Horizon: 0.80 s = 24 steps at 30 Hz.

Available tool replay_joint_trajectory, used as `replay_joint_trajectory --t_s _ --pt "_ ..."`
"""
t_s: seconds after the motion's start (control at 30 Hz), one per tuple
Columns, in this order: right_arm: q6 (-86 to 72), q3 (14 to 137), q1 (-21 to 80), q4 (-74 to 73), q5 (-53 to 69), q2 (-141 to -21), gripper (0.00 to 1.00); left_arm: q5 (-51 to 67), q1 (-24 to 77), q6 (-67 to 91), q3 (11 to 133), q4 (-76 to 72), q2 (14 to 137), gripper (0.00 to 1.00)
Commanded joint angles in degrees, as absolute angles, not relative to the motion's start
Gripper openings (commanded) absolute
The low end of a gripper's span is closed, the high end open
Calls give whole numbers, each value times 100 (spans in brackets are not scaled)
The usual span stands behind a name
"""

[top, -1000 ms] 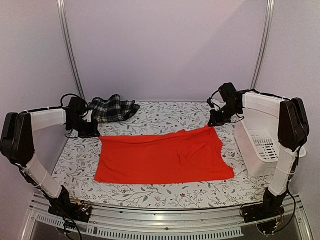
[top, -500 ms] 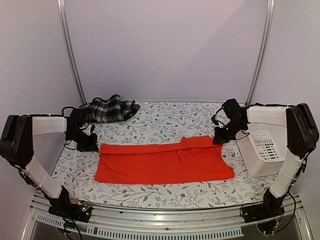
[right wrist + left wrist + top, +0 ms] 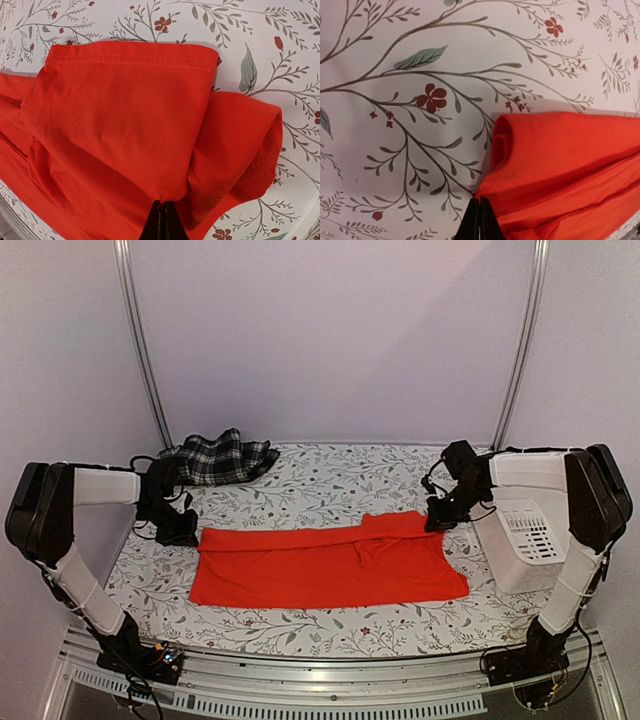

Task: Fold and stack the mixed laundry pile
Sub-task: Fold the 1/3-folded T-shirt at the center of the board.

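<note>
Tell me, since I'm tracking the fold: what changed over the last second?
The left gripper and right gripper drew the far edge of the red shirt nearer, folding it over; both stay shut on it. The plaid garment and white basket have not moved.

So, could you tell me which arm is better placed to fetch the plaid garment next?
Probably the left: the plaid garment lies just behind the left gripper, while the right gripper sits opposite, beside the basket.
</note>
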State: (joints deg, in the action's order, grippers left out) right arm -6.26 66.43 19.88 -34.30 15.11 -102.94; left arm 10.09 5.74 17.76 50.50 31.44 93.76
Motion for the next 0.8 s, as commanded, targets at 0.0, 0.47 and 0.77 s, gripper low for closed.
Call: replay_joint_trajectory --t_s 0.0,0.47,0.77 --pt "-593 7139 2013 -3658 1371 -9995 0 790 607 1715 5536 3242 9115 0" --pt "-685 6660 2059 -3580 1586 -9735 0 655 571 1471 5829 3269 9449 0" --pt "-668 6205 2116 -3458 1669 -10086 0 559 572 1479 5645 3178 9746 0"
